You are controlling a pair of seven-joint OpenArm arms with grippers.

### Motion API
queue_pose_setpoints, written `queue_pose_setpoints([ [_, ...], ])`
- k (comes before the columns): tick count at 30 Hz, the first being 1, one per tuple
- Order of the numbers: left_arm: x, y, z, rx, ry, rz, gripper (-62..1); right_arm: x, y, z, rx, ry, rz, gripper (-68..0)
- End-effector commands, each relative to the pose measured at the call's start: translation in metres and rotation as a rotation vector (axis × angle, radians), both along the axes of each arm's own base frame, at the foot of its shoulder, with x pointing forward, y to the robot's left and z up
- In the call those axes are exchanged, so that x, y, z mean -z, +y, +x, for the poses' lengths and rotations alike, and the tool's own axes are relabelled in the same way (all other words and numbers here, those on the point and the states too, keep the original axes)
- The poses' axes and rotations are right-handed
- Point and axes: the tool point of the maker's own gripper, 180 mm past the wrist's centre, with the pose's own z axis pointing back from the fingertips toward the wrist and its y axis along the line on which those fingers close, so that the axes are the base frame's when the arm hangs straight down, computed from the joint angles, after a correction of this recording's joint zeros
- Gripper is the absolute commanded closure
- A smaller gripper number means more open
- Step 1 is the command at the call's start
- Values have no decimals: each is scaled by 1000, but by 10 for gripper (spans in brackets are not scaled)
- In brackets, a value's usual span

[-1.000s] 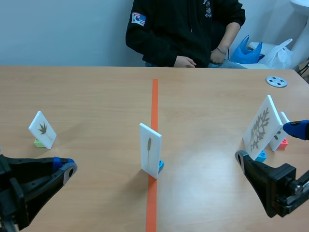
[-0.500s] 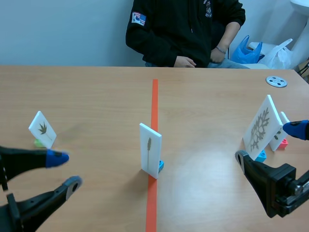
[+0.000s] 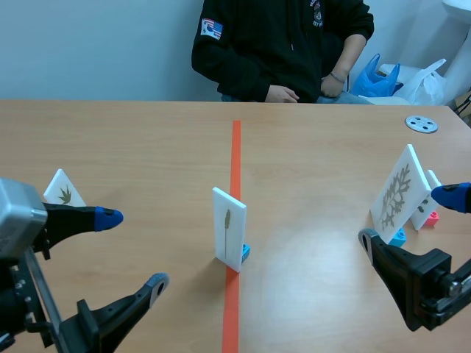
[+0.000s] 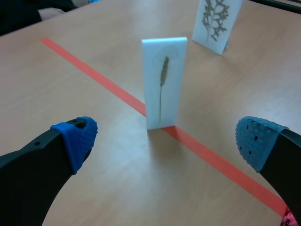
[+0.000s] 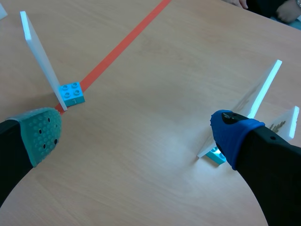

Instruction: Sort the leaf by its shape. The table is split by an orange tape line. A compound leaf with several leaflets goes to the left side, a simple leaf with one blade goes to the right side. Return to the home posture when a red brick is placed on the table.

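A tall white card with one slim single leaf stands upright on the orange tape line, held in a blue brick. My left gripper is open wide, low at the left of the card. The card stands a little ahead of its fingers, which hold nothing. My right gripper is open and holds nothing. It sits low at the right, beside a card with a compound leaf.
A small card with a lobed leaf stands on the left side, partly behind my left arm. Another card on a red brick stands behind the right one. A grey disc lies far right. A person sits across the table.
My left gripper has gone from shut to wide open and has moved in toward the middle card. The right arm and all cards have kept still.
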Motion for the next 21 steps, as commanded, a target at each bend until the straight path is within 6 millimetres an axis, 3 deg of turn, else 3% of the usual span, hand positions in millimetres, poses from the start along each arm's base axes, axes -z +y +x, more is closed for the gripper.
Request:
queue_pose_setpoints([
  [1, -1, -4, 8, 0, -14, -24, -623, -13, 3, 6, -9, -44, 9, -679],
  [10, 45, -18, 50, -74, 29, -21, -623, -16, 2, 10, -5, -58, 5, -679],
  [21, 72, -51, 81, -49, 24, 31, -623, -15, 2, 10, -6, -57, 3, -679],
])
